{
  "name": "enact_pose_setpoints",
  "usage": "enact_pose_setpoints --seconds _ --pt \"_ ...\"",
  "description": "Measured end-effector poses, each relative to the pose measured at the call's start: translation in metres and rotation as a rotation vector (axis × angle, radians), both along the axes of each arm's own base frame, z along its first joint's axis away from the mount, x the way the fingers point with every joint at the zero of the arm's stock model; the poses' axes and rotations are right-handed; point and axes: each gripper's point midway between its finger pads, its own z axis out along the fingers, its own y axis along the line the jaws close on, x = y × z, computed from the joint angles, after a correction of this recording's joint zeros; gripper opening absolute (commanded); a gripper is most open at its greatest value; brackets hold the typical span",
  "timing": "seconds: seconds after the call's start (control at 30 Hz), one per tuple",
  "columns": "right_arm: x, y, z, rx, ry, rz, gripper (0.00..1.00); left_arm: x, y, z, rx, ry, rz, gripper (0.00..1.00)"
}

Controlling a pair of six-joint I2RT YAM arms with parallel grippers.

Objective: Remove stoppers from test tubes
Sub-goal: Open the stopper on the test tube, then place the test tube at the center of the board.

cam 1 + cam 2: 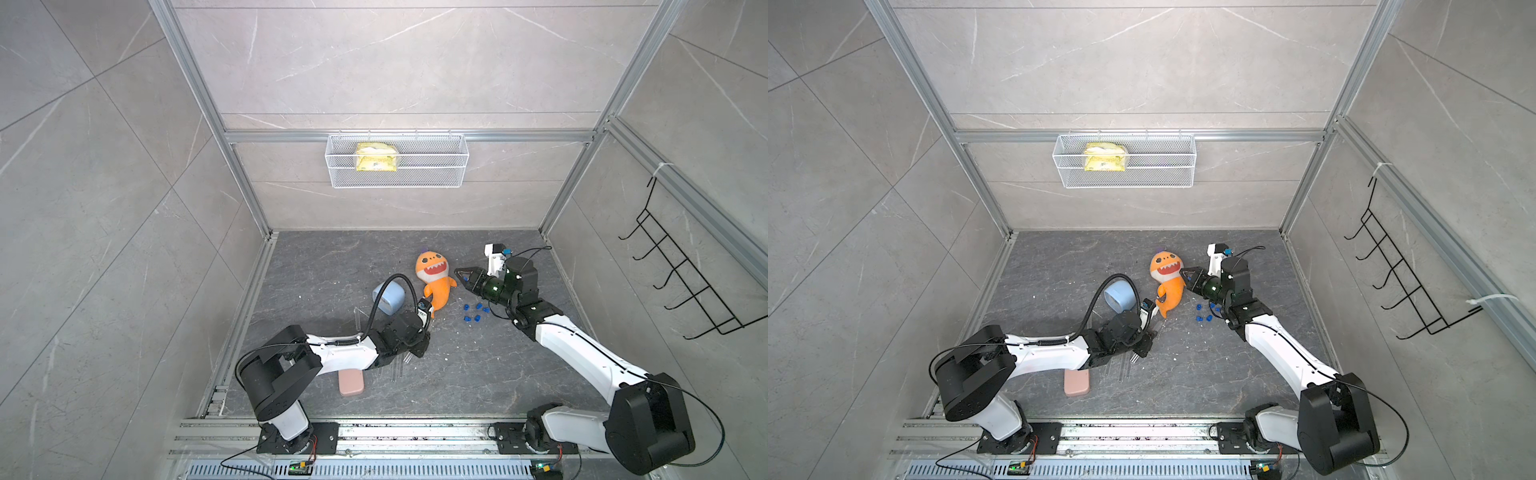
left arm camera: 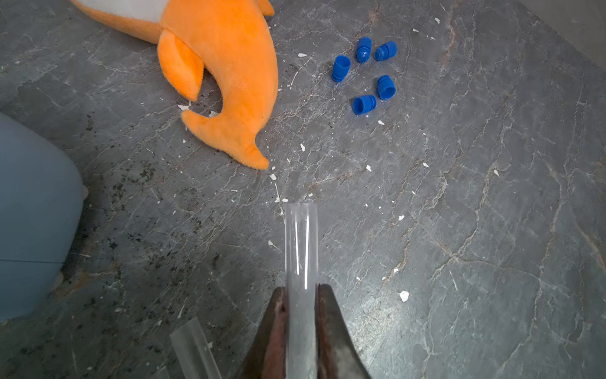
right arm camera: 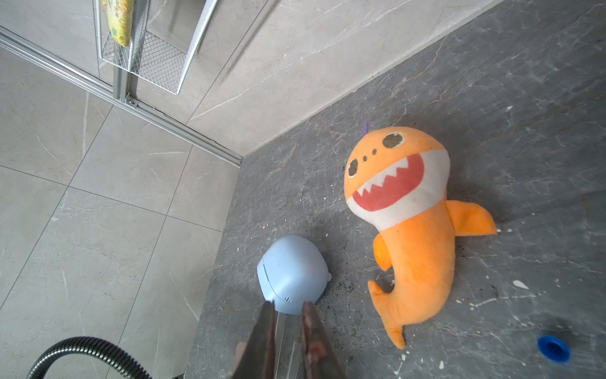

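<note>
Left gripper (image 2: pixel 301 290): clamped on a clear tube (image 2: pixel 301 242), its mouth bare.
Right gripper (image 1: pixel 458 273): closed on a stopper (beside the plush toy (image 1: pixel 434 282)).
Stoppers (image 2: pixel 386 87): five loose on the floor (image 2: pixel 459 229), clustered.
Progress: seemingly all uncapped; only setting this tube and the held stopper down remains.

- This is looking like a robot lab cell: aluminium framing (image 1: pixel 407 136) is edging tile walls (image 1: pixel 407 62).
- Left arm (image 1: pixel 340 354) and right arm (image 1: pixel 582 353) are sitting bolted on a rail (image 1: pixel 415 432).

Claw (image 3: pixel 288 306) jaws close together; pale blue cup (image 3: pixel 292 272), orange plush shark (image 3: pixel 416 256), 1 stopper (image 3: pixel 553 348) on floor (image 3: pixel 492 98)
</note>
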Motion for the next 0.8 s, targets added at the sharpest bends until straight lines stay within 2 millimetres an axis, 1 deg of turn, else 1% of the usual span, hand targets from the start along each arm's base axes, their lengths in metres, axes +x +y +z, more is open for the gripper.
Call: enact_pose_setpoints --seconds 0.1,0.17,0.37,0.47,0.53,0.6,0.67,0.8 --pt "0.001 -0.001 0.0 -0.005 -0.002 -0.006 0.0 0.0 0.001 0.001 0.001 0.001 0.0 0.0" --pt "0.001 -0.002 -0.002 -0.014 0.001 -0.012 0.0 -0.001 0.002 0.005 0.0 -0.002 0.002 0.0" --pt "0.001 -0.009 -0.013 -0.074 0.015 -0.035 0.0 0.001 0.013 0.041 -0.023 -0.055 0.031 0.0" --pt "0.0 -0.015 -0.02 -0.117 0.023 -0.054 0.0 0.006 0.025 0.054 -0.017 -0.077 0.07 0.0" --pt "-0.001 -0.02 -0.028 -0.152 0.037 -0.068 0.0 0.013 0.041 0.061 -0.005 -0.085 0.12 0.0" --pt "-0.003 -0.025 -0.036 -0.184 0.055 -0.081 0.0 0.025 0.064 0.07 0.003 -0.095 0.192 0.0" --pt "-0.005 -0.029 -0.043 -0.214 0.071 -0.091 0.0 0.038 0.091 0.078 0.011 -0.101 0.28 0.0" --pt "-0.009 -0.037 -0.055 -0.259 0.099 -0.111 0.0 0.06 0.159 0.083 0.045 -0.104 0.474 0.0"
